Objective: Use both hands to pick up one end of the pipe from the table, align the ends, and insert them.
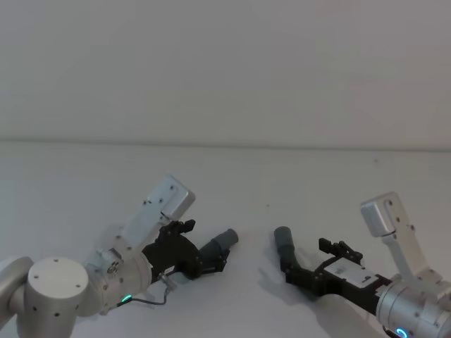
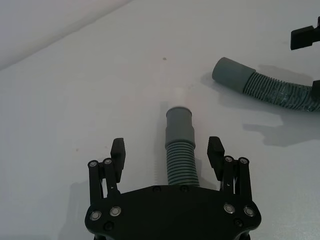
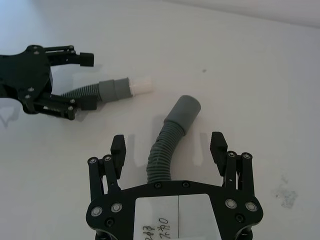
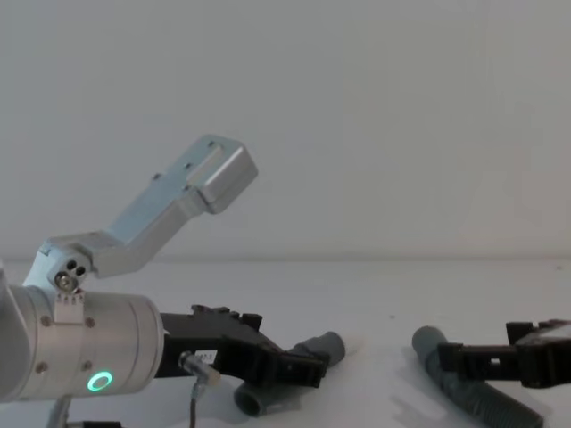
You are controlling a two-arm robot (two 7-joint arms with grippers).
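The left gripper (image 2: 167, 150) and right gripper (image 3: 168, 145) are straddling, wide open and gripping nothing, the left pipe piece (image 2: 180, 156) and right pipe piece (image 3: 161, 155) lying on the near table (image 1: 232, 186), cuffs (image 1: 225, 241) apart, so grasping, aligning and inserting are remaining.

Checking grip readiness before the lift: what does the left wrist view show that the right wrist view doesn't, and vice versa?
Left wrist view: the left gripper from behind, open astride the straighter hose piece. Right wrist view: the right gripper from behind, open astride the curved hose piece. Both: the two cuffs, apart and unjoined, on the white table.
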